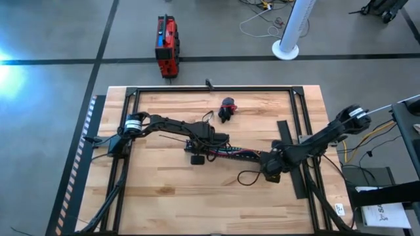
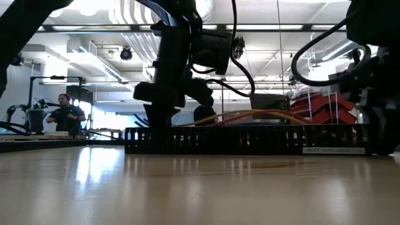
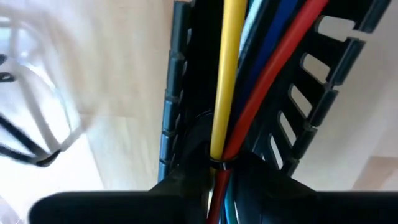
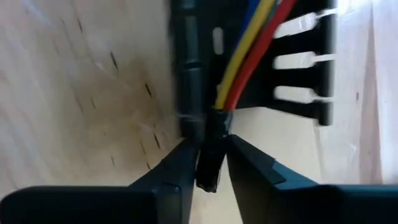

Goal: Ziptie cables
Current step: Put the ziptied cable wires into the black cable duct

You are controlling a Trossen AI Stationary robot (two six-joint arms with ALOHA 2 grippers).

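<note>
Grey concrete floor surrounds your wooden table [image 1: 164, 196], and from above you see both arms meeting over its middle. On the left, your left gripper [image 1: 211, 141] sits over one end of the slotted black duct [image 2: 244, 140]; its wrist camera looks straight down onto the cables [image 3: 233, 81], yellow, red and blue, lying in the duct channel, and its fingers are shut. Moving right, the cables run along the duct to your right gripper [image 4: 211, 168], whose fingers stand slightly spread on either side of the bundle's dark end [image 4: 210, 163], close to it but not clearly clamping.

These wires look light and limp, likely to sag or slip, so take hold near the dark bound end, where they stay gathered. The wrist cameras best show the colours and that end; the table-level camera alone shows the cables arching above the duct. A black ziptie is visible around the cables in the left wrist view.
</note>
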